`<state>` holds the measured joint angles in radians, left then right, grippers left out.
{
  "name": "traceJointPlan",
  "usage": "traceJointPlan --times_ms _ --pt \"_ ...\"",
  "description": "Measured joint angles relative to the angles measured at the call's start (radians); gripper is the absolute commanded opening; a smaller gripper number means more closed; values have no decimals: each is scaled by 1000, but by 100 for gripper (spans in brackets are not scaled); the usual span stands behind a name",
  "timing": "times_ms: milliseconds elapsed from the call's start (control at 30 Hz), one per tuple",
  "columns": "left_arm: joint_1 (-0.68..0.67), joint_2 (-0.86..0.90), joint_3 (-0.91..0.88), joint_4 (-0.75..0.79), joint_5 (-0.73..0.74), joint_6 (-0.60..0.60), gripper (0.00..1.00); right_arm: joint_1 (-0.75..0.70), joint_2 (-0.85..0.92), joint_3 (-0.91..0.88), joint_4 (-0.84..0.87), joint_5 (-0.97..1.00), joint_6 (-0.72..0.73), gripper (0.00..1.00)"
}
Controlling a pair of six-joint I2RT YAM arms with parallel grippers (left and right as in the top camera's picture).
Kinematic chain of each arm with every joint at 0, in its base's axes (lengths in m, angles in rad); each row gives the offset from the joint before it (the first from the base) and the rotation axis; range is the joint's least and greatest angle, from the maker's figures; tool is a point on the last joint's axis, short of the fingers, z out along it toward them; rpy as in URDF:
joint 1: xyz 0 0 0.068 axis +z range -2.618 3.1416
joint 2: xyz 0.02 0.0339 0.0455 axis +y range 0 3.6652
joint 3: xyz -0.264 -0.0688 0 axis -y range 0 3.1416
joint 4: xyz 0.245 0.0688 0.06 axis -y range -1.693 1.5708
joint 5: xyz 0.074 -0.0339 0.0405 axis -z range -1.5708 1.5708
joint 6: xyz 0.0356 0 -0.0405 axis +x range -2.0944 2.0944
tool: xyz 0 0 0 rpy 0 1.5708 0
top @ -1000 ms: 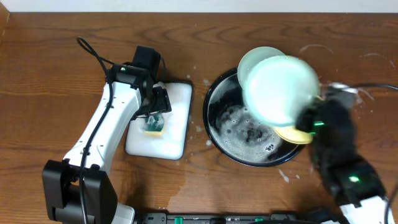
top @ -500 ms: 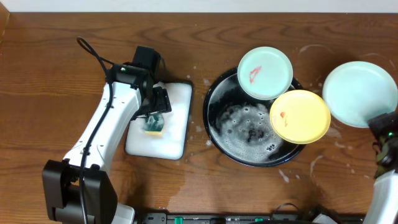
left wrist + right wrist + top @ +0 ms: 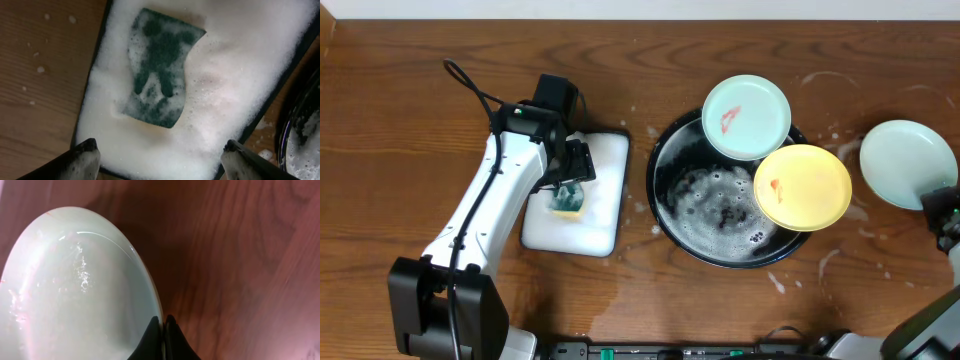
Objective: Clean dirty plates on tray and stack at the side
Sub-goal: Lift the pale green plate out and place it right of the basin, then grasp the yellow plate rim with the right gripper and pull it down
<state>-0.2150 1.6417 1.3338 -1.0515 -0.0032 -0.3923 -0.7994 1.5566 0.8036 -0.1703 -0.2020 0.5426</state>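
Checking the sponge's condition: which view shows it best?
Left wrist: the green sponge lies in foam, unobstructed. Overhead shows only a small part beneath the left gripper. The right wrist view shows none of it.

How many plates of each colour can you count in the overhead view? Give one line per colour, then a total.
Mint-green plates: 2
Yellow plate: 1
Total: 3
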Motion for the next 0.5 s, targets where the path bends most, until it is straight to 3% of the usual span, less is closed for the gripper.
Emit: traceJointPlan --times_ms 133,167,200,367,500 --pt "0 0 0 0 0 0 81 -3 55 0 33 -16 -18 16" --pt "0 0 0 0 0 0 81 -3 60 0 42 -33 -47 27" --pt "0 0 0 0 0 0 81 -2 60 0 47 -54 -79 43" --pt "0 0 0 0 0 0 81 26 30 23 1 -121 -132 49" --pt "0 0 0 0 0 0 81 101 -78 85 -206 -169 -171 51"
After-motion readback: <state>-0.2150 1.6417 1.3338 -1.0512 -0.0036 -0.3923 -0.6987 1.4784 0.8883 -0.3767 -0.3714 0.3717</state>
